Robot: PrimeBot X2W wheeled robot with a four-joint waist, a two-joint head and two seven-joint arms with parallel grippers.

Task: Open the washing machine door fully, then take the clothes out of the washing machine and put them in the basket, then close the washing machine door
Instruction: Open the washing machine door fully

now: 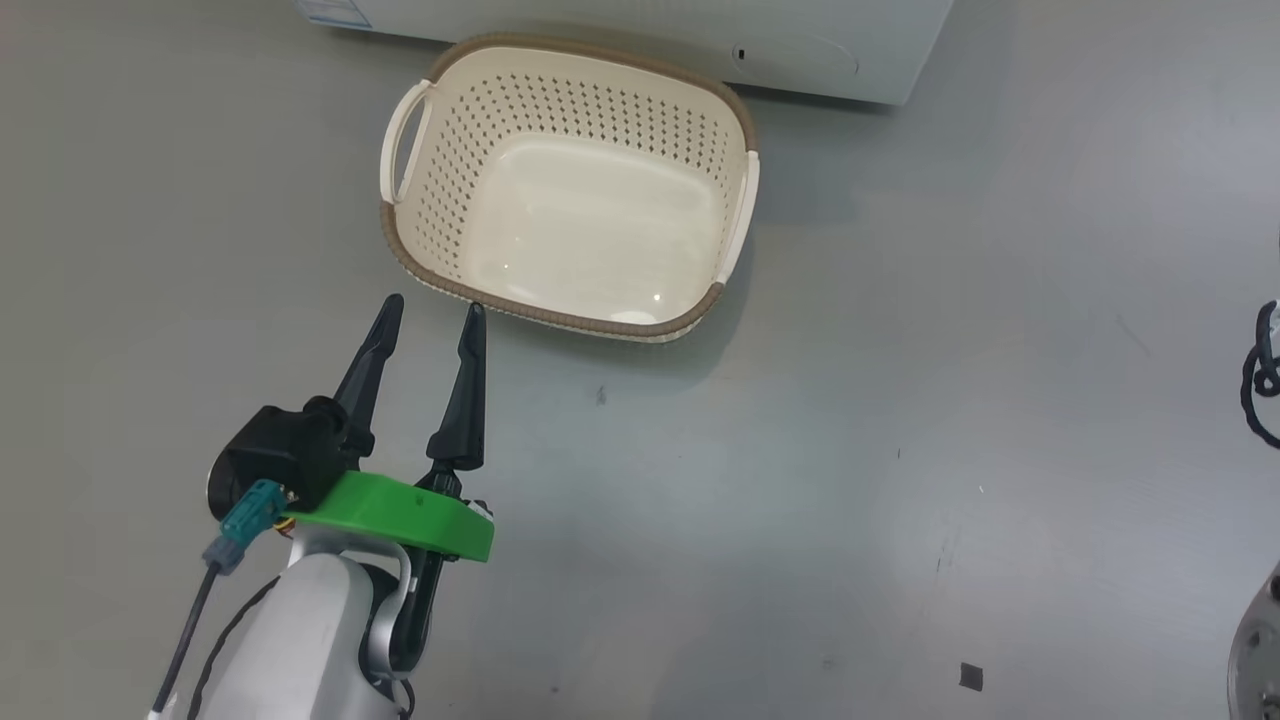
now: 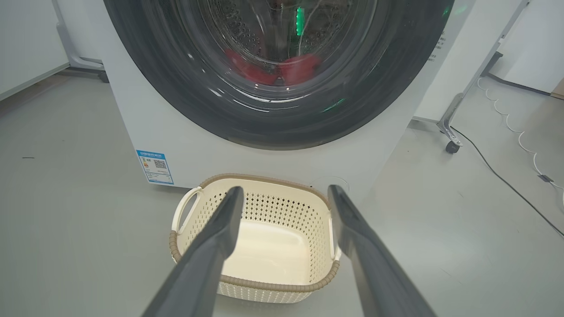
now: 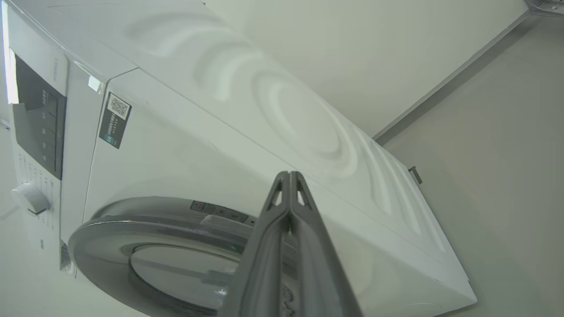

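Note:
The washing machine (image 2: 198,145) fills the top of the left wrist view, and its white base (image 1: 600,20) runs along the top edge of the head view. Its door (image 2: 176,88), a black ring around glass, lies shut against the front. Red clothes (image 2: 299,66) show through the glass at the bottom of the drum. The cream basket (image 1: 560,315) stands empty on the floor just before the machine. My left gripper (image 1: 434,305) is open, its tips just short of the basket's near left rim (image 2: 273,285). My right gripper (image 3: 289,174) is shut on nothing, pointing at the machine's side above the door ring (image 3: 110,229).
A blue sticker (image 2: 154,166) marks the machine's lower left front. A wheeled stand leg (image 2: 451,145) and a floor cable (image 2: 506,180) lie to the right of the machine. A black cable (image 1: 1265,370) hangs at the head view's right edge. Grey floor surrounds the basket.

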